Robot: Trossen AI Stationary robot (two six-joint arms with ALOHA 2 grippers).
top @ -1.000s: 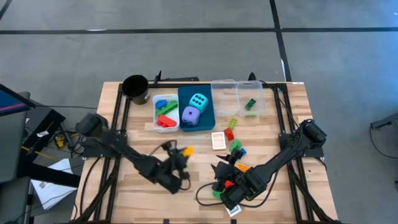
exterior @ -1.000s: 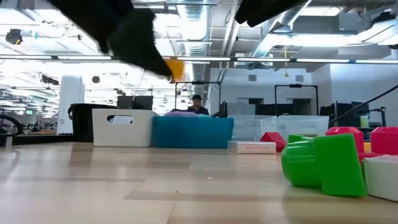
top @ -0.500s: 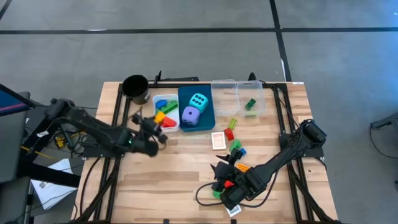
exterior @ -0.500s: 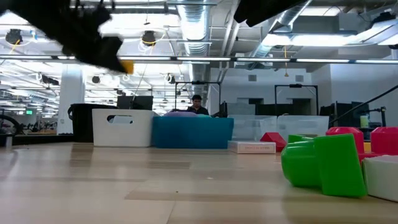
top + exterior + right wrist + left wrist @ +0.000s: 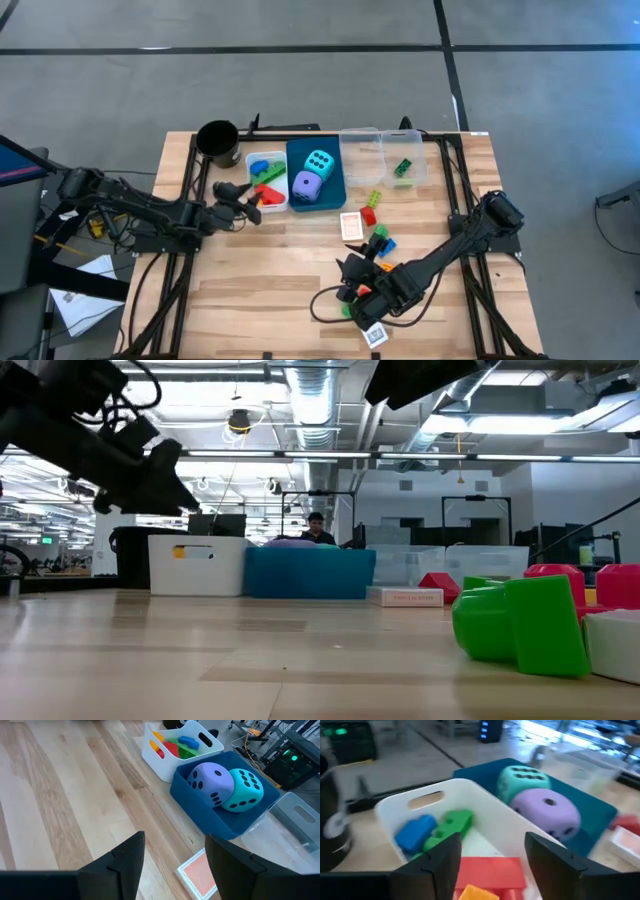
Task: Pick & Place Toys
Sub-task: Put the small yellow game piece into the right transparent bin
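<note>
My left gripper point(image 5: 245, 191) stands open at the near left side of the white bin point(image 5: 248, 160). An orange-yellow brick point(image 5: 477, 892) lies in that bin on a red brick point(image 5: 492, 870), beside a green brick point(image 5: 451, 826) and a blue brick point(image 5: 415, 832). The blue bin point(image 5: 341, 190) holds a cyan die point(image 5: 319, 161) and a purple die point(image 5: 307, 185). My right gripper point(image 5: 350, 270) hangs open over the front right, above a cluster of loose bricks point(image 5: 358, 295). Nothing sits between its fingers.
A black cup point(image 5: 218, 142) stands at the far left. A clear bin point(image 5: 385, 150) holds a green brick point(image 5: 403, 168). A card point(image 5: 351, 226) and loose bricks point(image 5: 379, 234) lie between the bins and my right gripper. Bare wood lies front left.
My left gripper has carried the orange-yellow brick from the table's middle toward the far left, up to the white bin, rolling as it went. It has opened and let go; the brick now lies in the white bin.
</note>
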